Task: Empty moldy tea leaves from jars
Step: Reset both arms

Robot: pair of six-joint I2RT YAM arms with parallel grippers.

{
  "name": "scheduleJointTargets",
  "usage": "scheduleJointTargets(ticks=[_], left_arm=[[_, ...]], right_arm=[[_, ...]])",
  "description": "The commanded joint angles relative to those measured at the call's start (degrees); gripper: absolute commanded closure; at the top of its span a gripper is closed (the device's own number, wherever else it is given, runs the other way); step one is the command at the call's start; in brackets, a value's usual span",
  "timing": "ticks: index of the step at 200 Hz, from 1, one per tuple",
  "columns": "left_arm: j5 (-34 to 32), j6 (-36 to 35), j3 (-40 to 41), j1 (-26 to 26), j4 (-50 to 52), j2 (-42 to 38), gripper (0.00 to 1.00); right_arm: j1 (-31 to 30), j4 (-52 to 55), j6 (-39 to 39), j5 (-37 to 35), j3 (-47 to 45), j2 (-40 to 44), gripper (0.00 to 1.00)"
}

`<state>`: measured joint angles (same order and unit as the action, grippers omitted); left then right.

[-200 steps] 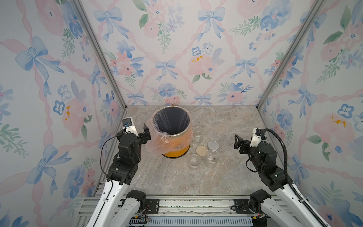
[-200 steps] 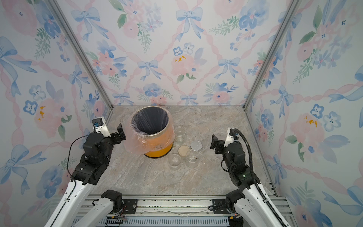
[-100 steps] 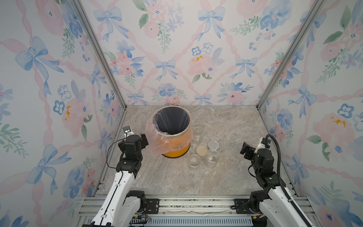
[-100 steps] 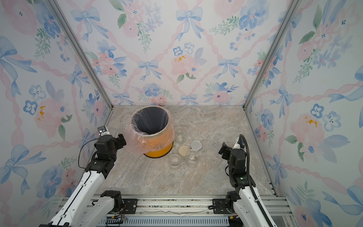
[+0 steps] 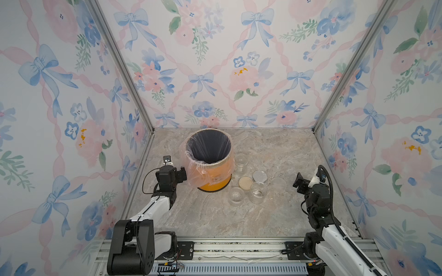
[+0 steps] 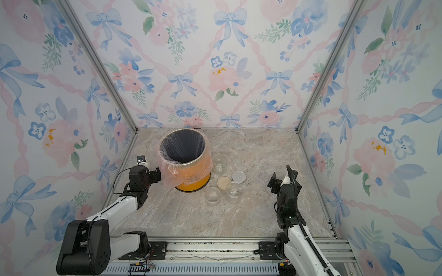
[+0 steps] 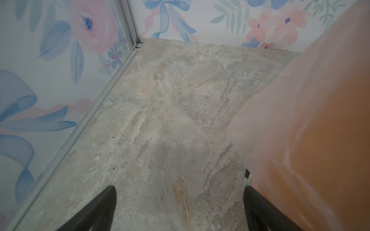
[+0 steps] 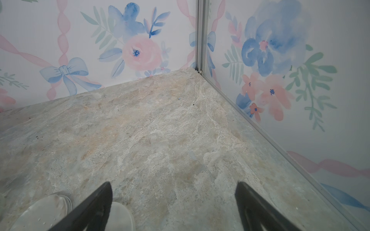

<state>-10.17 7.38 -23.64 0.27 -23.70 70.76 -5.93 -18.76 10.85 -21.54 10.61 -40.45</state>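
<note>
Three clear jars stand lidless right of the bin: one near its wall (image 5: 241, 162) (image 6: 218, 162), two nearer the front (image 5: 236, 195) (image 5: 257, 192). Among them lie a beige lid (image 5: 245, 182), a silver lid (image 5: 259, 176) and a translucent lid (image 5: 278, 183) (image 8: 40, 212). No dark mass shows in the jars, and the tea leaves are out of view. My left gripper (image 5: 178, 175) (image 6: 153, 175) (image 7: 180, 187) is open and empty beside the bin's left wall. My right gripper (image 5: 301, 185) (image 6: 273, 182) (image 8: 173, 183) is open and empty just right of the translucent lid.
The orange bin (image 5: 210, 176) (image 6: 191, 178) (image 7: 320, 120), lined with clear plastic, stands left of centre towards the back. Flowered walls close in the left, back and right sides. A metal rail (image 5: 239, 248) runs along the front edge.
Both arms have sunk lower and drawn back toward the front rail, with both grippers still open. The jars, lids and bin have not moved.
</note>
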Motion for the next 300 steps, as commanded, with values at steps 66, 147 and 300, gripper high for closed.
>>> scheduleJointTargets(ticks=[66,147,300], left_arm=[[11.0,-3.4,4.3,0.2,-25.1,9.9,0.02],[14.2,-6.4,3.5,0.3,-30.2,15.9,0.02],[9.6,-6.1,8.2,-0.8,-39.8,17.6,0.02]], right_arm=[[1.0,-19.4,-7.0,0.0,-3.8,-11.5,0.03],[1.5,-43.5,-8.6,4.2,-2.5,-32.6,0.04],[3.3,-31.5,-10.5,14.2,12.2,-47.8,0.04]])
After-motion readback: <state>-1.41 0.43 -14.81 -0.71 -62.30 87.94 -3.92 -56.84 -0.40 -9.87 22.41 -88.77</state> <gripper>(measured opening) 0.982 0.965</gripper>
